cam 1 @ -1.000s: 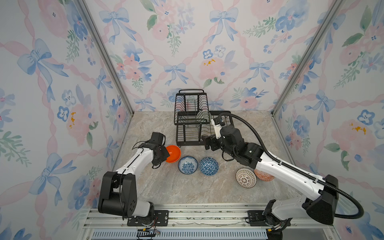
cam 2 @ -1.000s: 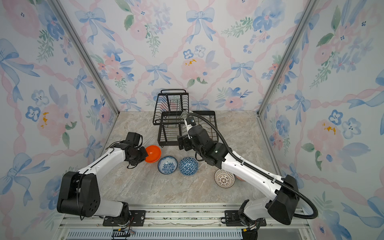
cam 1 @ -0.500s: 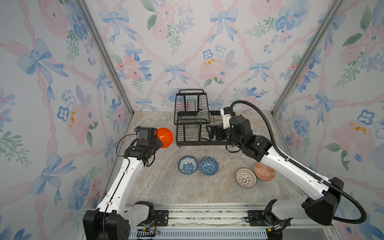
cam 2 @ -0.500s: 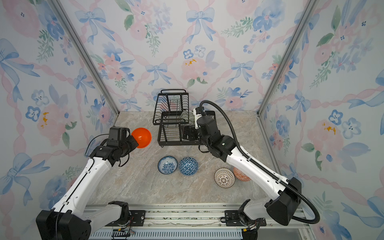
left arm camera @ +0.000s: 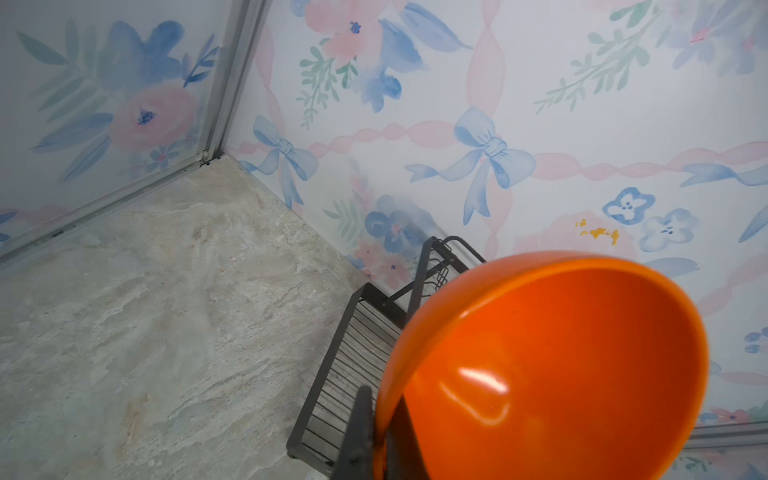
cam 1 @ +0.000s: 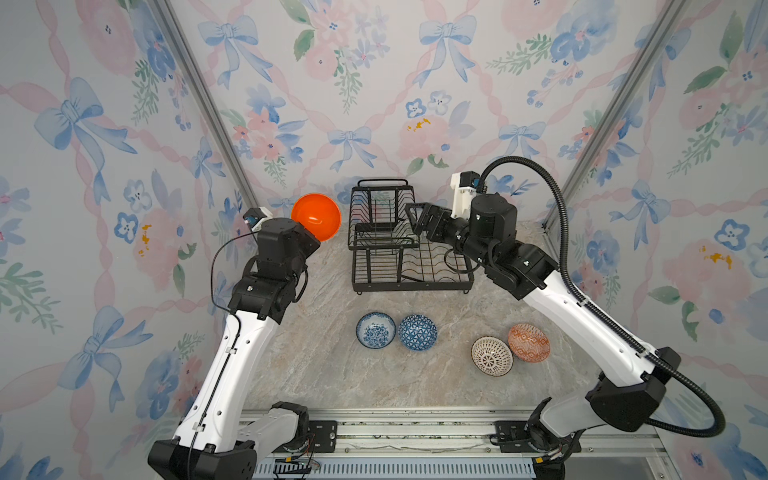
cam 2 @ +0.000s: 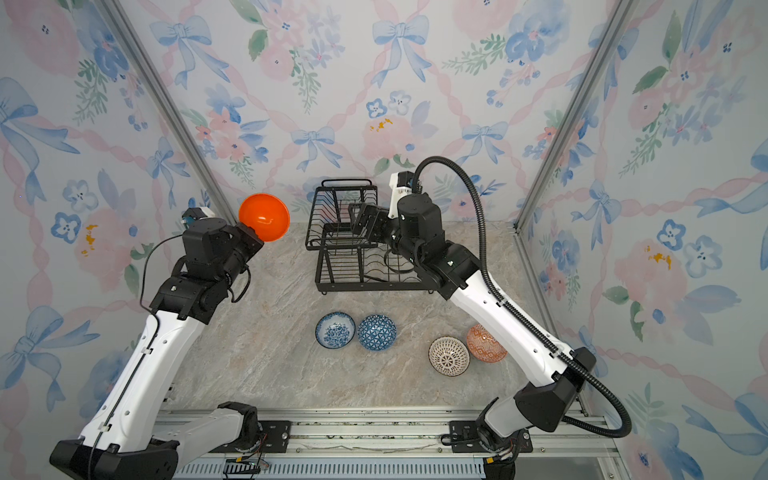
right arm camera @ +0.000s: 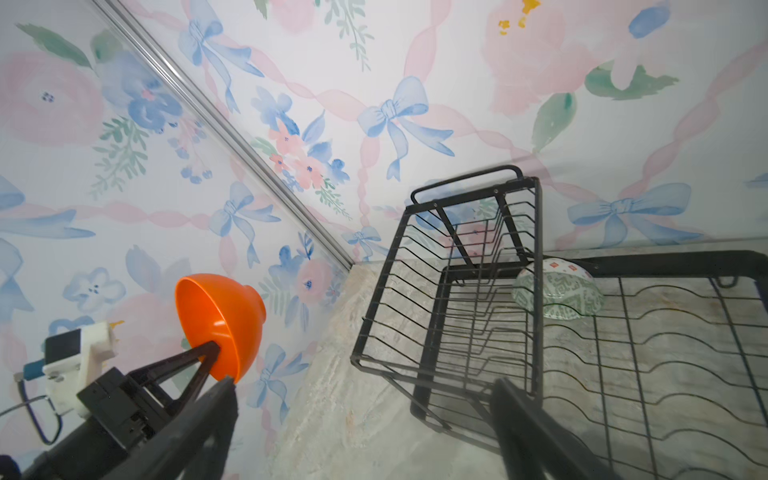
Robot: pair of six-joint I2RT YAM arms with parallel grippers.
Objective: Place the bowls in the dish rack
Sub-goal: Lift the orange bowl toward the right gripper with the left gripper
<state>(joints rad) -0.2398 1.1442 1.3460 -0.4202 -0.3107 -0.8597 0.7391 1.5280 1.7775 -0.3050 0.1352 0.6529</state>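
dish rack (cam 1: 399, 287): pale green bowl (right arm camera: 559, 293) in lower tray | right gripper (cam 1: 413, 222): spread wide, empty, over rack | left gripper (right arm camera: 216, 359): pinching orange bowl (cam 1: 316, 216) by rim, aloft left of rack | blue-floral bowl (cam 1: 375, 330), triangle bowl (cam 1: 417, 332), lattice bowl (cam 1: 491, 356), orange-red bowl (cam 1: 528, 342): on table (cam 1: 316, 365)

The dish rack (cam 1: 374, 266) stands at the back of the table (cam 1: 316, 374), with one bowl (right arm camera: 557, 291) in its lower tray. In front of it stand one pair (cam 1: 375, 330) of touching bowls near the middle and the other pair (cam 1: 492, 356) to the right. Left of the rack, another bowl (cam 1: 316, 216) is up in the left gripper (right arm camera: 218, 359).

The dish rack (cam 1: 411, 286) is set back on the marble-look tabletop (cam 1: 324, 370); nearer are laid the blue-floral bowl (cam 1: 375, 330), triangle-patterned bowl (cam 1: 417, 332), lattice bowl (cam 1: 492, 356), orange-red bowl (cam 1: 528, 343).
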